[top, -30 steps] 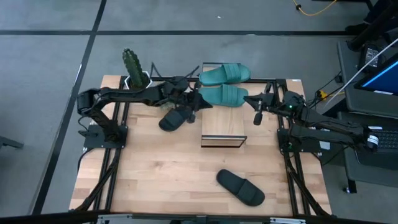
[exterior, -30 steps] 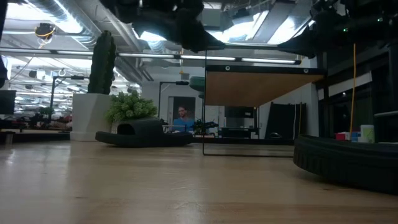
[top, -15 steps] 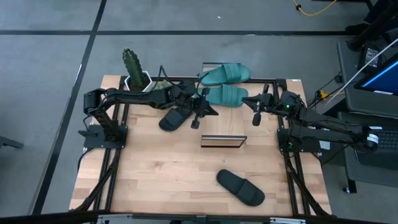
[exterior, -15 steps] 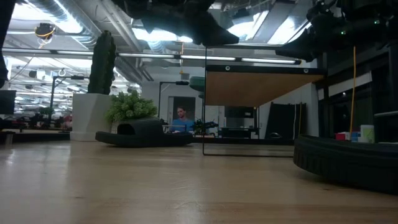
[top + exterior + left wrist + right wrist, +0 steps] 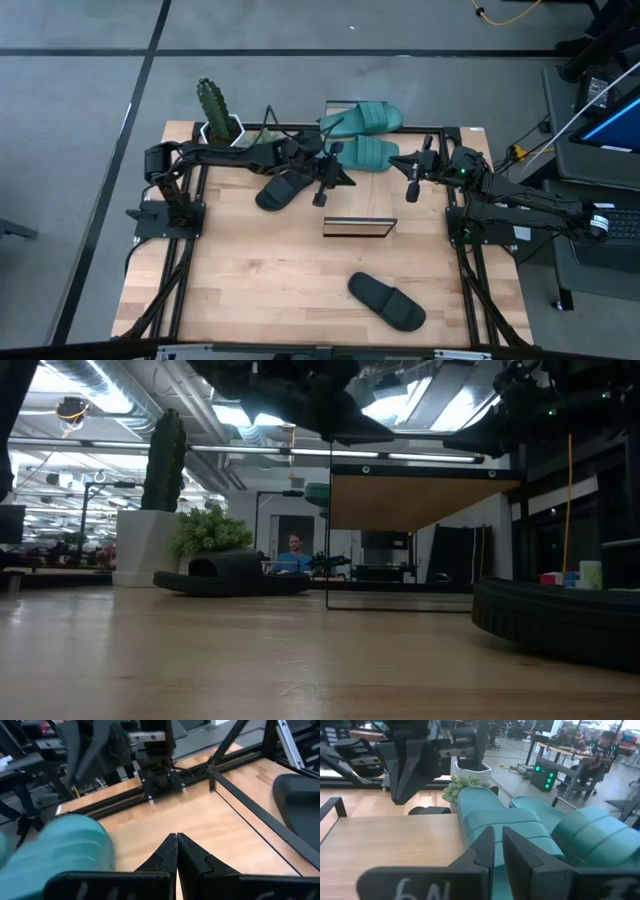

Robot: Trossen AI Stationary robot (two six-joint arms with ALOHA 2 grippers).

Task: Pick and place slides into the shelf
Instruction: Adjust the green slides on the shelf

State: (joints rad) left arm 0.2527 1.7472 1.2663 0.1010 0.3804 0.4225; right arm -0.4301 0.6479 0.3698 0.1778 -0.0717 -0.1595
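Observation:
Two teal slides point(image 5: 362, 118) point(image 5: 362, 153) lie side by side, soles down, on the shelf's point(image 5: 360, 205) wood top. One black slide point(image 5: 283, 188) rests on the table left of the shelf, the other point(image 5: 387, 302) near the table's near edge. My left gripper point(image 5: 320, 198) hovers shut over the left part of the shelf's top, touching nothing; its wrist view shows the fingertips point(image 5: 176, 837) together beside a teal slide point(image 5: 65, 852). My right gripper point(image 5: 412, 192) hangs shut right of the shelf, beside the teal slides point(image 5: 495, 820).
A potted cactus point(image 5: 212, 105) and a small green plant point(image 5: 205, 530) stand at the far left corner. Black frame rails point(image 5: 190, 240) run along both table sides. Bare wood lies between the shelf and the near black slide. A person point(image 5: 295, 555) sits far behind.
My left arm has reached farther toward the table's right. Its gripper has drawn away from the nearer teal slide's left end toward the near edge and turned. The slides and my right arm have stayed where they were.

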